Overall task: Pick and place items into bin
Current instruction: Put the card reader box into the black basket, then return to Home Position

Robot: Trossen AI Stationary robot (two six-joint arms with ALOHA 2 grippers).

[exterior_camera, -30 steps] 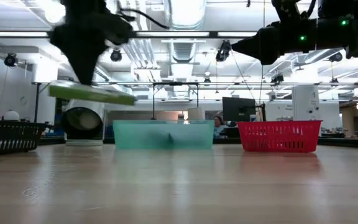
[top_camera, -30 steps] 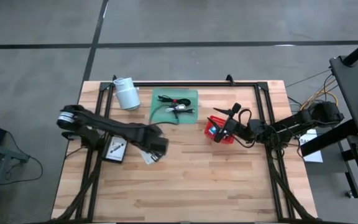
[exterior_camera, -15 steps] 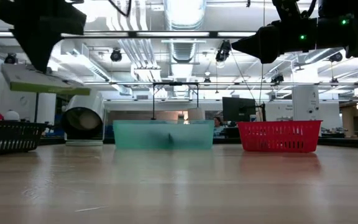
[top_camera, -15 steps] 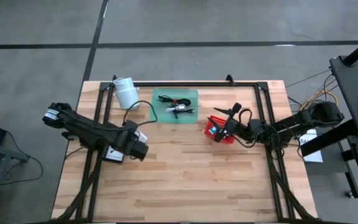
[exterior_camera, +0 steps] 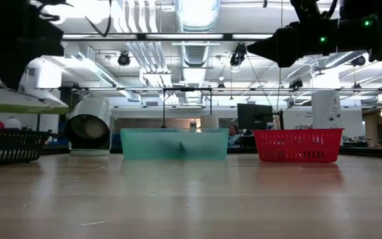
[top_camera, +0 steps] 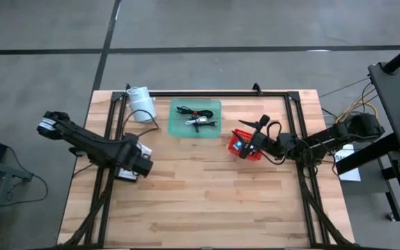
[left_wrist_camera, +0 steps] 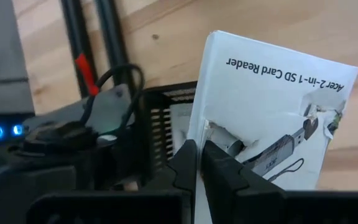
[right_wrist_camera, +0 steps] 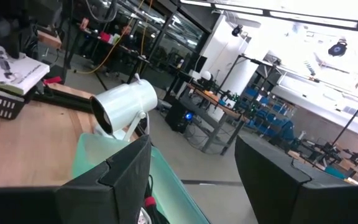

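My left gripper (top_camera: 143, 156) is shut on a white printed card (left_wrist_camera: 272, 118) reading "Acer 2-in-1 SD Card Reader". It hovers over the black mesh bin (top_camera: 125, 170) at the table's left side. In the low view the card (exterior_camera: 18, 103) floats above the bin (exterior_camera: 8, 146). Thin black cables and a small silver piece lie in the green tray (top_camera: 195, 117). My right gripper (top_camera: 247, 142) waits open above the red basket (top_camera: 245, 149). My left gripper pinches the card between its two fingers (left_wrist_camera: 185, 165) at one edge (left_wrist_camera: 199, 134), near a torn window in the card. The card reaches forward past the fingertips. It is lifted clear, lying nearly level above the black bin.
A white cylindrical lamp stands on its bracket by the far left corner. The green tray (exterior_camera: 174, 143) and the red basket (exterior_camera: 297, 145) sit along the far half. Black frame rails run down both table sides. The near half is bare wood (top_camera: 207, 208).
My left gripper has carried the card from near the table's middle toward the left edge, ending above the black bin. It stayed shut, and the card stayed lifted and nearly level.
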